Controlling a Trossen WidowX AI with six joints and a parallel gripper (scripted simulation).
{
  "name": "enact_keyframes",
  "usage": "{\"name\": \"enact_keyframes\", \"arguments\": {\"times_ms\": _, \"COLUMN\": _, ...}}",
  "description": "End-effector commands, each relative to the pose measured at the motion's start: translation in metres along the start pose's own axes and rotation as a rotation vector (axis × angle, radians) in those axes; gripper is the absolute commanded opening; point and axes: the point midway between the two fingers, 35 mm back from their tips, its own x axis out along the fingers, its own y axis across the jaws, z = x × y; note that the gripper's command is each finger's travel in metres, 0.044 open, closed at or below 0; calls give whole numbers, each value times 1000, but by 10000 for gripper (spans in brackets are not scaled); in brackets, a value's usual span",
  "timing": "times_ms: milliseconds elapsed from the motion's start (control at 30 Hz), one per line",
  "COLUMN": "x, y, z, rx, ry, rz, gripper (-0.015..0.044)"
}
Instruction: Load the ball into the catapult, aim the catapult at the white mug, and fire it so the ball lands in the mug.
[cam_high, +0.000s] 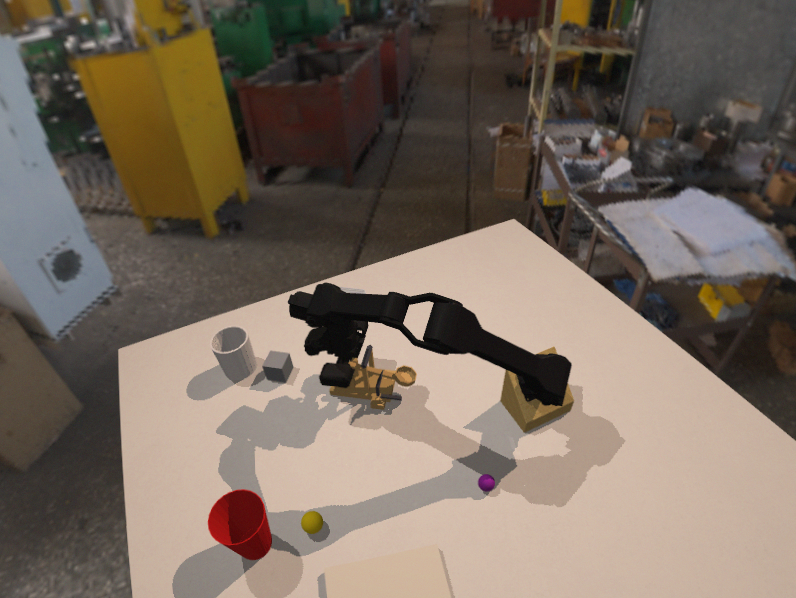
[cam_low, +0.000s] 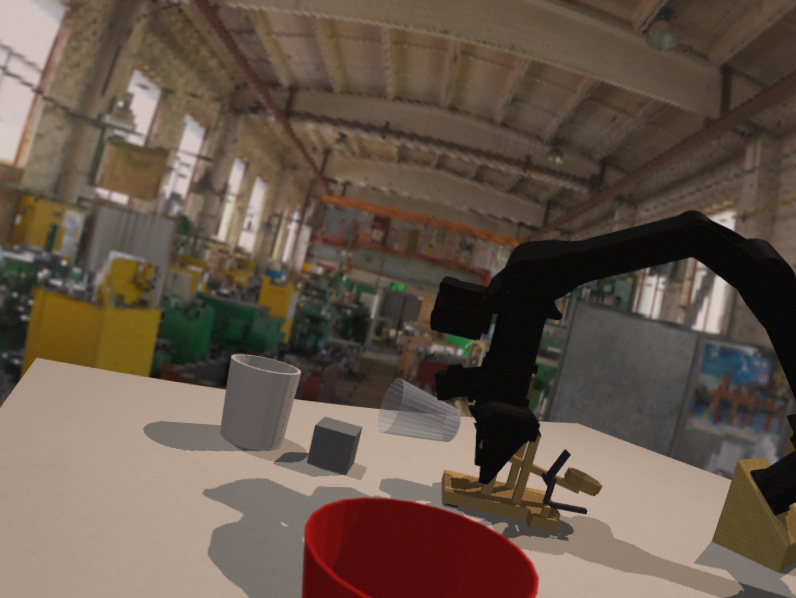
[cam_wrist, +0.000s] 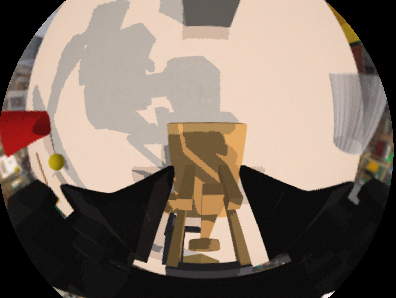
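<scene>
The small wooden catapult (cam_high: 360, 390) (cam_low: 462, 494) (cam_wrist: 236, 145) stands upright, on or very slightly above the table; its long base points toward the grey block. Its round cup (cam_high: 406, 375) (cam_low: 583, 481) looks empty. My gripper (cam_low: 487, 475) (cam_wrist: 207, 170) is open around the catapult's frame, with gaps beside the posts in the wrist view. The white mug (cam_high: 235, 354) (cam_low: 260, 404) stands upright beyond the grey block and is out of the wrist view. A purple ball (cam_high: 486, 482) lies near the arm's base. A yellow ball (cam_high: 312, 522) (cam_wrist: 56, 161) lies beside the red cup.
The grey block (cam_high: 277, 366) (cam_low: 334, 445) (cam_wrist: 210, 12) sits between catapult and mug. The red cup (cam_high: 239, 521) (cam_low: 418, 553) (cam_wrist: 25, 129) stands upright. A clear cup (cam_low: 418, 415) (cam_wrist: 355, 115) lies on its side behind the arm. A flat cream board (cam_high: 386, 576) lies at the near edge.
</scene>
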Motion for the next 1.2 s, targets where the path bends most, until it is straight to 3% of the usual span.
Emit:
{"name": "enact_keyframes", "arguments": {"times_ms": 0, "x": -9, "y": 0, "z": 2, "rx": -2, "ry": -1, "rz": -1, "gripper": 420}}
{"name": "enact_keyframes", "arguments": {"times_ms": 200, "x": -91, "y": -1, "z": 1, "rx": 1, "ry": -1, "rz": -4, "gripper": 440}}
{"name": "enact_keyframes", "arguments": {"times_ms": 267, "x": -100, "y": -1, "z": -1, "rx": 1, "ry": -1, "rz": -4, "gripper": 440}}
{"name": "enact_keyframes", "arguments": {"times_ms": 367, "x": -84, "y": -2, "z": 2, "rx": 8, "ry": -6, "rz": 2, "gripper": 440}}
{"name": "enact_keyframes", "arguments": {"times_ms": 667, "x": -94, "y": -2, "z": -2, "rx": 7, "ry": -8, "rz": 4, "gripper": 440}}
{"name": "enact_keyframes", "arguments": {"times_ms": 833, "x": -51, "y": -2, "z": -2, "rx": 7, "ry": -8, "rz": 5, "gripper": 440}}
{"name": "enact_keyframes", "arguments": {"times_ms": 1167, "x": -42, "y": -2, "z": -1, "rx": 6, "ry": -8, "rz": 6, "gripper": 440}}
